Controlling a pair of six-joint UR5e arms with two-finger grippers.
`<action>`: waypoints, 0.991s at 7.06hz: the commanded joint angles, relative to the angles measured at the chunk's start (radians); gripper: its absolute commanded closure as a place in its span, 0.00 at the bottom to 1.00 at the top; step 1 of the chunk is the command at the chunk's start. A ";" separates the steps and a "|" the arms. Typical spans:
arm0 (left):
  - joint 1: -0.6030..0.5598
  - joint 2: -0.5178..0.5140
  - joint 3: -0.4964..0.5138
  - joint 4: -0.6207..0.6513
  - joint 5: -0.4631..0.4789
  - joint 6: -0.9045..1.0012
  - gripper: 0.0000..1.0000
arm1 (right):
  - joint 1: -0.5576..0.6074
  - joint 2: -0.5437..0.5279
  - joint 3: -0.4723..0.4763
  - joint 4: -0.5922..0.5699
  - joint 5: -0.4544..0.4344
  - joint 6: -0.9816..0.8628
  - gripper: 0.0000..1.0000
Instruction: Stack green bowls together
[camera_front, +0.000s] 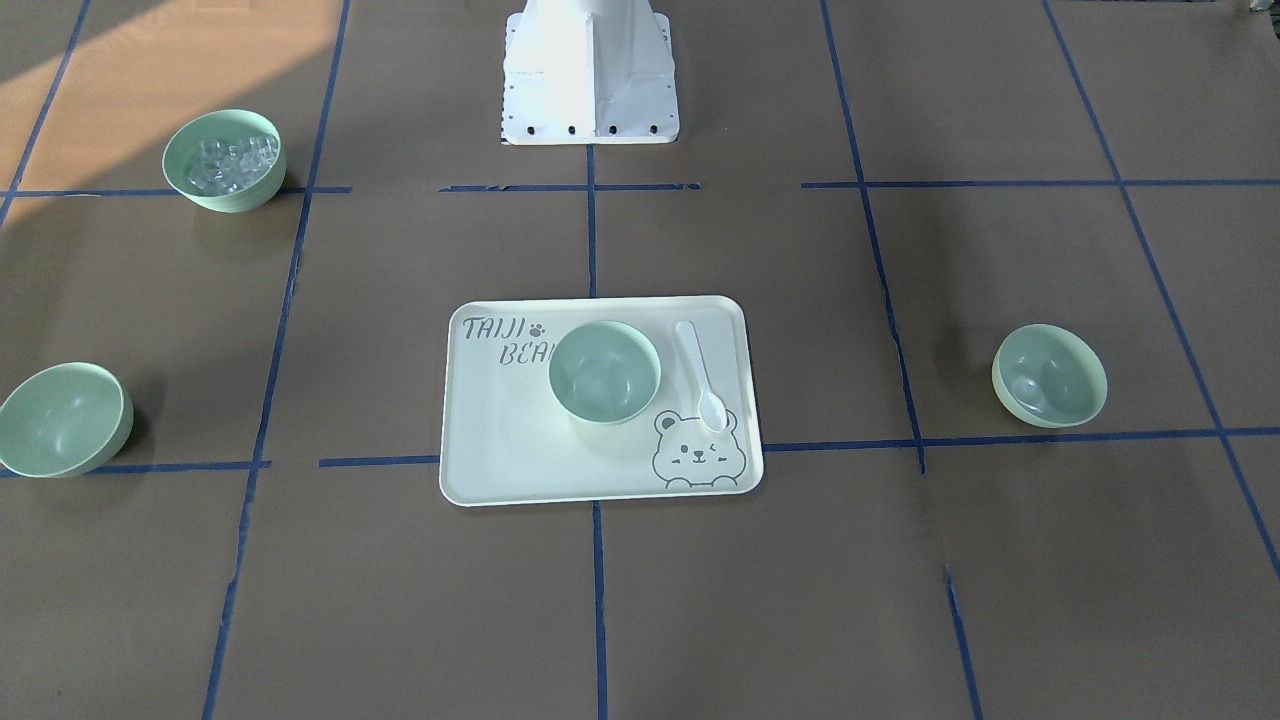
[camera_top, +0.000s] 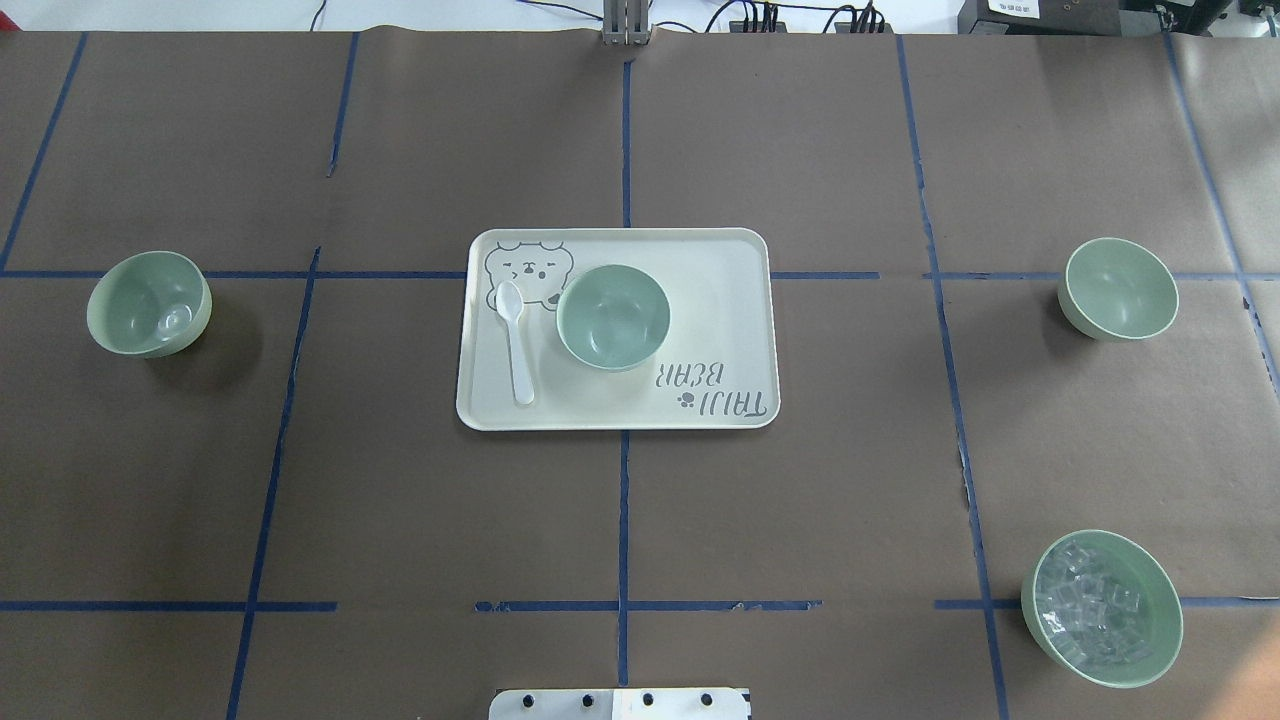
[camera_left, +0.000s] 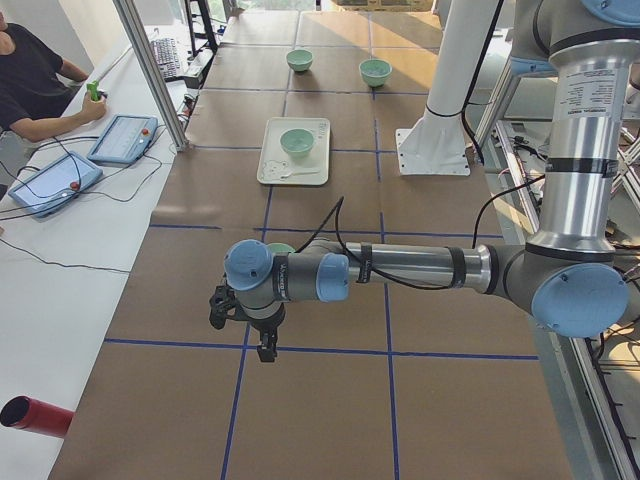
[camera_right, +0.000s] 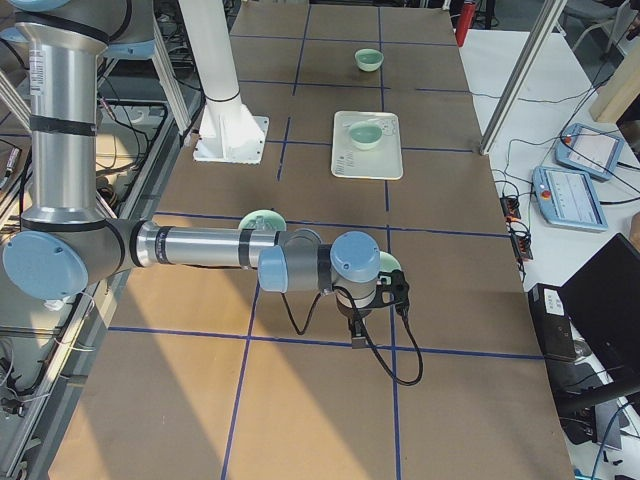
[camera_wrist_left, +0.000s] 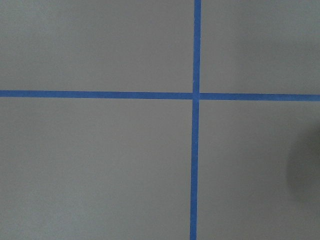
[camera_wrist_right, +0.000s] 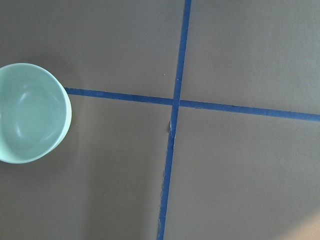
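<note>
Three plain green bowls stand apart. One (camera_top: 612, 316) (camera_front: 604, 371) sits in the middle of the bear-printed tray (camera_top: 725, 270). One (camera_top: 148, 303) (camera_front: 1049, 375) stands on the table at the robot's left, with a small clear glint inside. One (camera_top: 1118, 288) (camera_front: 64, 418) stands at the robot's right and also shows in the right wrist view (camera_wrist_right: 30, 112). My left gripper (camera_left: 265, 350) and right gripper (camera_right: 357, 340) show only in the side views, pointing down over bare table near those outer bowls. I cannot tell whether they are open or shut.
A green bowl of clear ice-like cubes (camera_top: 1100, 608) (camera_front: 223, 160) stands near the robot's right. A white spoon (camera_top: 515, 340) lies on the tray beside the bowl. The robot's base (camera_front: 590, 70) is at the table's edge. Blue tape lines cross the brown table.
</note>
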 joint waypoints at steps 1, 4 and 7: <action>0.000 0.000 -0.001 -0.002 -0.002 0.000 0.00 | 0.000 -0.005 0.000 0.002 0.000 0.000 0.00; 0.118 -0.009 -0.007 -0.168 -0.003 -0.071 0.00 | -0.002 -0.003 0.003 0.011 0.005 0.002 0.00; 0.279 -0.008 -0.004 -0.389 0.000 -0.420 0.00 | -0.009 0.012 0.011 0.012 0.006 0.003 0.00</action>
